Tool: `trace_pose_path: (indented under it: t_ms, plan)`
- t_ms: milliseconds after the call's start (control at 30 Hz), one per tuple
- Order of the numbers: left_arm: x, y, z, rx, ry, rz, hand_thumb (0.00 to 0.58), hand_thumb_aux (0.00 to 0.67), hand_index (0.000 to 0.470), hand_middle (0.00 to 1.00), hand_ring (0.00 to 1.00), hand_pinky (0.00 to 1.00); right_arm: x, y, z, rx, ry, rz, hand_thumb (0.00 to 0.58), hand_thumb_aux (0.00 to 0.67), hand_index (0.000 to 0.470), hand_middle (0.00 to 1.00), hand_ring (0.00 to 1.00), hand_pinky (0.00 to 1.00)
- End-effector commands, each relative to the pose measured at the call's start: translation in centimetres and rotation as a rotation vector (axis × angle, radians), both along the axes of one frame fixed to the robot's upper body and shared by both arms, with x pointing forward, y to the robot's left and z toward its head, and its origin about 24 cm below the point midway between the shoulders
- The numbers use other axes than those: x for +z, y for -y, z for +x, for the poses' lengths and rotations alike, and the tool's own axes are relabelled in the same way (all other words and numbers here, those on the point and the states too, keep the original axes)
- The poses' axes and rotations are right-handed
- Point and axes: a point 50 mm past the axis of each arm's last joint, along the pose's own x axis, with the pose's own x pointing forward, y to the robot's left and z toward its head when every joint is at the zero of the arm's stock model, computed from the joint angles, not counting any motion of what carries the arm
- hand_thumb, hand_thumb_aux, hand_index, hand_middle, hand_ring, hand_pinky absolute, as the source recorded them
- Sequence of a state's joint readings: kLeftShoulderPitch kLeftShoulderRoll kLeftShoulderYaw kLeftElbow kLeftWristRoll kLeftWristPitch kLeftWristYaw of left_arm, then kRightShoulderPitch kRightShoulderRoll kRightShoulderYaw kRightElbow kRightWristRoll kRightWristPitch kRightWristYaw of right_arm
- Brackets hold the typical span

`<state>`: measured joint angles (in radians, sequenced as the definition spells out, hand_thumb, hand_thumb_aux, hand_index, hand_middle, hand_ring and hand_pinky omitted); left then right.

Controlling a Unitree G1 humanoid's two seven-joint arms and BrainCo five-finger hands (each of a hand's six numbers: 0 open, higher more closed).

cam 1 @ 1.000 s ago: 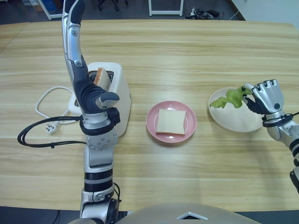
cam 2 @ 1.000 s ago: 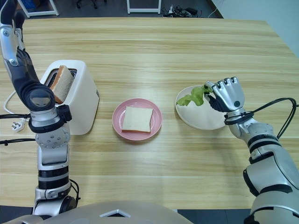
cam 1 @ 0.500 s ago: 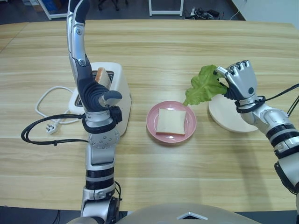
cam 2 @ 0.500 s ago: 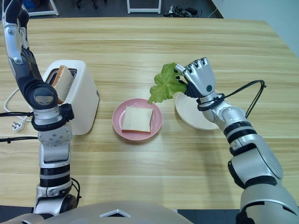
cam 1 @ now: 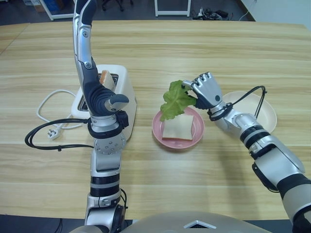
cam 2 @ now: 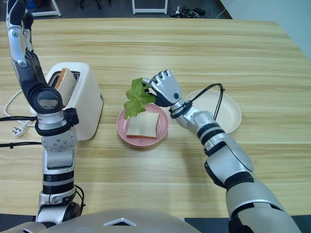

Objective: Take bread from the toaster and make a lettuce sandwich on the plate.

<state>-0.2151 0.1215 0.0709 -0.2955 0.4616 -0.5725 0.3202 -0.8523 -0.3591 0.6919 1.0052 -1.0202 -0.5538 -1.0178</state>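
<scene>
- Bread: one toaster slice [cam 1: 104, 80] stands in the toaster [cam 1: 124, 92] at the left, its top poking out of the slot. It has not been fetched yet.
- Cord [cam 1: 46, 104] loops on the table left of the toaster.
- Left arm [cam 1: 92, 87] stands upright just in front of the toaster.
- Pink plate [cam 1: 160, 131] sits mid-table with the plate slice [cam 1: 177, 128] lying flat on it, so the bottom layer looks done.
- Lettuce [cam 1: 174, 99] hangs above the far left part of the pink plate, over the plate slice's far corner. It seems off the bread, but I can't be sure.
- Right hand [cam 1: 206, 92] has its fingers curled and pinches the leaf by its right edge. The leaf droops left and down from the hand, which sits over the plate's far rim.
- Cream dish [cam 1: 265, 109] is right of the pink plate, beside my forearm and apart from the hand.
- My judgement is about halfway: lay the leaf on the plate slice, let go, then bring the toaster slice over as the top.
</scene>
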Motion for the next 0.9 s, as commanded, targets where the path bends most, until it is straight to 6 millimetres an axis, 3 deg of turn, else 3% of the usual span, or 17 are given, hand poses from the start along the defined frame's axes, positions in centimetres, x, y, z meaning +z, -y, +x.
trace_pose_path:
  t_ms: [33,200,333,533,567,600,633,700,767,800,867,900]
  plan:
    - [-0.1,0.2,0.0,0.0,-0.004,-0.002,0.0,0.0,0.0,0.0,0.0,0.0,-2.5,0.4,-0.3,-0.03,-0.131,-0.081,0.58,0.67,0.47,1.0,1.0,1.0]
    - [0.0,0.2,-0.1,-0.002,-0.003,-0.004,0.0,0.0,0.0,0.0,0.0,0.0,-6.0,3.3,-1.3,-0.111,-0.306,-0.228,0.58,0.67,0.47,1.0,1.0,1.0]
    - [0.0,0.2,-0.2,-0.001,-0.002,-0.005,0.0,0.0,0.0,0.0,0.0,0.0,-6.5,5.1,-1.7,-0.138,-0.335,-0.296,0.58,0.67,0.47,1.0,1.0,1.0]
    - [0.1,0.2,-0.2,0.002,-0.001,-0.003,0.0,0.0,0.0,0.0,0.0,0.0,-6.4,5.4,-1.9,-0.126,-0.313,-0.333,0.58,0.67,0.47,1.0,1.0,1.0]
    - [0.2,0.1,-0.3,0.002,0.0,-0.003,0.0,0.0,0.0,0.0,0.0,0.0,-6.2,5.3,-1.9,-0.124,-0.299,-0.327,0.568,0.573,0.402,1.0,1.0,1.0]
    - [0.2,0.1,-0.3,0.003,0.0,-0.002,0.0,0.0,0.0,0.0,0.0,0.0,-6.1,5.2,-1.8,-0.121,-0.283,-0.319,0.036,0.021,0.015,1.0,1.0,1.0]
    - [0.2,0.1,-0.2,0.003,0.001,-0.002,0.0,0.0,0.0,0.0,0.0,0.0,-6.0,5.0,-1.8,-0.115,-0.276,-0.31,0.0,0.0,0.0,1.0,1.0,1.0]
    - [0.2,0.1,-0.2,0.003,0.0,-0.002,0.0,0.0,0.0,0.0,0.0,0.0,-6.0,4.7,-2.0,-0.099,-0.276,-0.307,0.0,0.0,0.0,1.0,1.0,1.0]
    - [0.2,0.1,-0.2,0.003,0.001,-0.002,0.0,0.0,0.0,0.0,0.0,0.0,-6.2,4.3,-2.2,-0.078,-0.287,-0.316,0.062,0.037,0.026,1.0,1.0,1.0]
    - [0.2,0.1,-0.2,0.002,0.001,-0.002,0.0,0.0,0.0,0.0,0.0,0.0,-6.2,4.2,-2.2,-0.071,-0.29,-0.319,0.16,0.1,0.07,1.0,1.0,1.0]
    - [0.2,0.1,-0.1,0.0,0.0,-0.003,0.0,0.0,0.0,0.0,0.0,0.0,-6.2,4.2,-2.3,-0.065,-0.292,-0.32,0.216,0.139,0.098,1.0,1.0,1.0]
    - [0.2,0.2,-0.1,0.0,0.001,-0.003,0.0,0.0,0.0,0.0,0.0,0.0,-6.2,4.3,-2.3,-0.066,-0.292,-0.323,0.075,0.045,0.031,1.0,1.0,1.0]
